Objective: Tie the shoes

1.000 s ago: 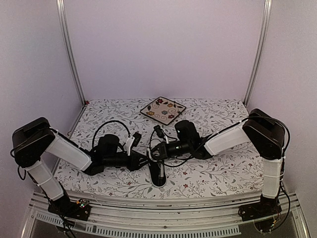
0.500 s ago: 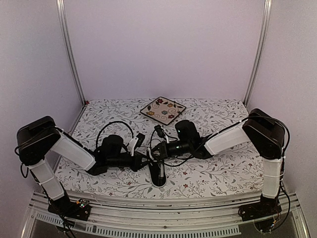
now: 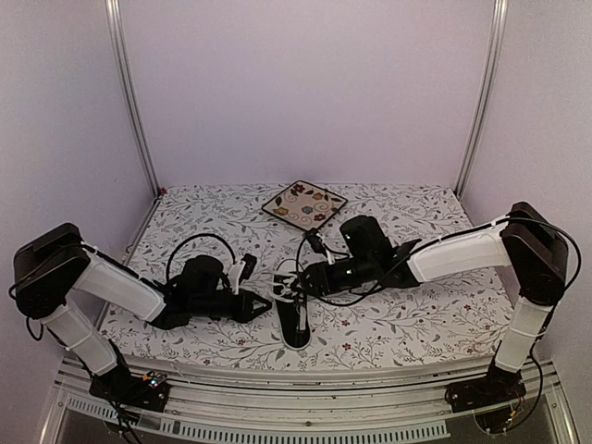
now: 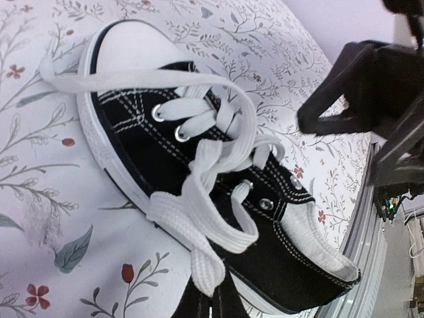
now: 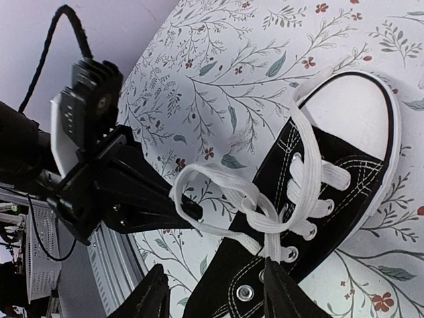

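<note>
Square floral plate [image 3: 304, 205] near far edge of leaf-patterned tabletop [image 3: 425, 314]

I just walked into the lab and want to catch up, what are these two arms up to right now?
They're tying a small black sneaker. The left gripper is shut on a white lace, drawn out to the shoe's side in a loose loop. The right gripper hangs open over the eyelets, holding nothing. No bow is finished yet; the laces lie loosely crossed.
</note>
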Controlling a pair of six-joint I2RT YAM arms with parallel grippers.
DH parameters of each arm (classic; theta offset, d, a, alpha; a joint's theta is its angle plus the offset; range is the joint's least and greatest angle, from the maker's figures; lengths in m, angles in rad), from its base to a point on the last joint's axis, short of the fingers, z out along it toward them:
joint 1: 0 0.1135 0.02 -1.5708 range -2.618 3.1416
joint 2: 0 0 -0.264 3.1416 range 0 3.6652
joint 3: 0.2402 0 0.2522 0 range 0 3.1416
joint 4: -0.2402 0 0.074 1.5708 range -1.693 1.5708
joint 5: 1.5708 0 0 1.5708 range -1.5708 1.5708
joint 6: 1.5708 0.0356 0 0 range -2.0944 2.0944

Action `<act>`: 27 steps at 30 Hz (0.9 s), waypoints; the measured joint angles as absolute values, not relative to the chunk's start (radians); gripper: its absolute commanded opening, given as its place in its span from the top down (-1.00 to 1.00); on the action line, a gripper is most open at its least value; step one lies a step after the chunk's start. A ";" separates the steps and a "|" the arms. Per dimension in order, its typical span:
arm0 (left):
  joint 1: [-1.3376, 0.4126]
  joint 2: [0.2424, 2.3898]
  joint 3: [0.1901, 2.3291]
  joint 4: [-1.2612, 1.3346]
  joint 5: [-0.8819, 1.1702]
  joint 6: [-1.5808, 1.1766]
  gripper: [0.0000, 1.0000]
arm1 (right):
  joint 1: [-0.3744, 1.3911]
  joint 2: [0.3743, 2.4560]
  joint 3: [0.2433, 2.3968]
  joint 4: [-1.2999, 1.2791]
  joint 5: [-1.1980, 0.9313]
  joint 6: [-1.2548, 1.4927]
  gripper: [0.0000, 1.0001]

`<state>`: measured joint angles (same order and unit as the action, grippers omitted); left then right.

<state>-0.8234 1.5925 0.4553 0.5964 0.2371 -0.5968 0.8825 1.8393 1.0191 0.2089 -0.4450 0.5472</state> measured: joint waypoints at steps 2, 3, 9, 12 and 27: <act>-0.823 1.585 0.455 0.557 0.243 -0.607 1.00 | 0.883 1.800 1.021 0.162 -0.422 0.518 -0.15; -0.823 1.581 0.452 0.535 0.249 -0.614 1.00 | 0.883 1.784 1.026 0.133 -0.411 0.503 -0.18; -0.826 1.551 0.416 0.445 0.281 -0.633 1.00 | 0.884 1.792 1.184 -0.068 -0.270 0.440 -0.20; -0.828 1.539 0.409 0.413 0.294 -0.639 1.00 | 0.896 1.876 1.354 -0.150 -0.166 0.418 -0.17; -0.835 1.518 0.409 0.375 0.307 -0.643 1.00 | 0.984 2.225 1.744 -0.476 0.100 0.352 -0.15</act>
